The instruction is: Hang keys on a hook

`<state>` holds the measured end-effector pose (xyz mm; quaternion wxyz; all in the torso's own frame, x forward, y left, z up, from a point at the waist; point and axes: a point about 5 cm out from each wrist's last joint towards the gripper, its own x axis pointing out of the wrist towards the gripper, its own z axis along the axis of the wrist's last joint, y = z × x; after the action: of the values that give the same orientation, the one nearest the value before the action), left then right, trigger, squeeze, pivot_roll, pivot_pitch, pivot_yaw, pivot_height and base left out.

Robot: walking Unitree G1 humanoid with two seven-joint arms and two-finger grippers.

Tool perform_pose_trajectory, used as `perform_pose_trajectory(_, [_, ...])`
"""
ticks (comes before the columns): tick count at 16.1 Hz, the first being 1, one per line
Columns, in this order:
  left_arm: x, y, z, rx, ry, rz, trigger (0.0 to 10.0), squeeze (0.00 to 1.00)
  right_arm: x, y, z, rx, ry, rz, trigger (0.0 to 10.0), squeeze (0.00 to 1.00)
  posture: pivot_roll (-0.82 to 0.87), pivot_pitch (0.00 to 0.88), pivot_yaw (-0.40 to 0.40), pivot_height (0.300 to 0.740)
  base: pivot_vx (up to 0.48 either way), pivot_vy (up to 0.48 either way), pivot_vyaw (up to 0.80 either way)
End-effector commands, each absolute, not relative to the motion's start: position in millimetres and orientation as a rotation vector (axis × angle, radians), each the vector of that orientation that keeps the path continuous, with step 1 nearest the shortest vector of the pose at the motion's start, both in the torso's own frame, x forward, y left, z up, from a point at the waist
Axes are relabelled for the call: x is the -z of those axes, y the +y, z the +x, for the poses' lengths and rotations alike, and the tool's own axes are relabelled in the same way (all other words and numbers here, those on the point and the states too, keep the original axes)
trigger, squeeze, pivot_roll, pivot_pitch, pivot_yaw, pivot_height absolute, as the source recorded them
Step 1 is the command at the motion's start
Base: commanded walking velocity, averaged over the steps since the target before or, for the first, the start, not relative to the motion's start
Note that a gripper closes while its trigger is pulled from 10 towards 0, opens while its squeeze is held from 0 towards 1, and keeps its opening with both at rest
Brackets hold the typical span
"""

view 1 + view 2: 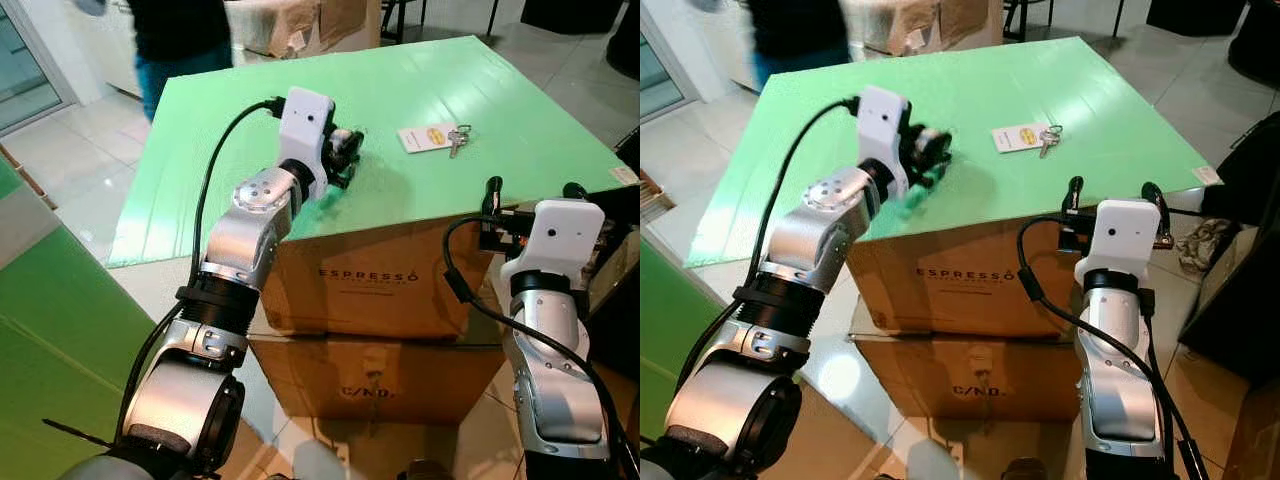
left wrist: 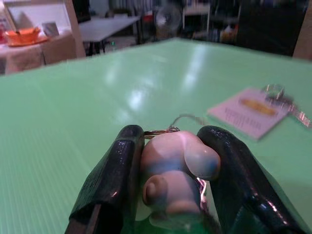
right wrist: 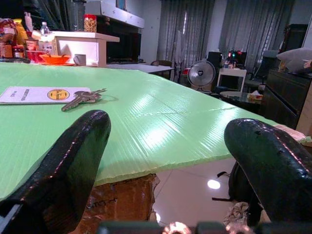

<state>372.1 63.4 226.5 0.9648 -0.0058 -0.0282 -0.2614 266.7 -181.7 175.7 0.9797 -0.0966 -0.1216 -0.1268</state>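
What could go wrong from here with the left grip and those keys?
1. The left gripper pinches a rounded, smooth figurine charm; it may squirt out on lifting.
2. The keys with white tag lie apart on the green board, unheld; the open right gripper sits at the board's edge.

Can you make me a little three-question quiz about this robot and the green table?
1. True or false: the left gripper is shut on a small white figurine keychain.
2. What lies beside the silver keys on the green corrugated plastic tabletop: A a white card tag, B a red cup, C a spoon?
3. Fill in: the right gripper is ____, at the table edge.

Key: 1 true. 2 A, the white card tag. 3 open.
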Motion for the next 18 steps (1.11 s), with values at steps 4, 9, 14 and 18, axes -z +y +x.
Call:
perform_pose_trajectory(4, [-238, 72, 363, 0.529, -0.158, -0.104, 0.0, 0.00, -167, -181, 266, 0.251, -0.202, -0.192, 10.0, 0.00, -0.25, 0.000, 0.148, 0.740, 0.000, 0.000, 0.00])
perform_pose_trajectory(9, [-236, 82, 353, 0.477, -0.241, 0.001, 0.0, 0.00, -166, -182, 267, 0.251, -0.202, -0.191, 10.0, 0.00, -0.24, 0.000, 0.151, 0.740, 0.000, 0.000, 0.00])
perform_pose_trajectory(14, [-223, 84, 343, 0.434, -0.230, -0.032, 0.0, 0.00, -165, -179, 270, 0.236, -0.201, -0.189, 10.0, 0.00, -0.22, 0.000, 0.136, 0.740, 0.000, 0.000, 0.00])
perform_pose_trajectory(18, [-219, 87, 344, 0.410, -0.219, -0.043, 0.0, 0.00, -165, -178, 272, 0.225, -0.201, -0.190, 10.0, 0.00, -0.22, 0.000, 0.133, 0.740, -0.235, 0.000, 0.00])
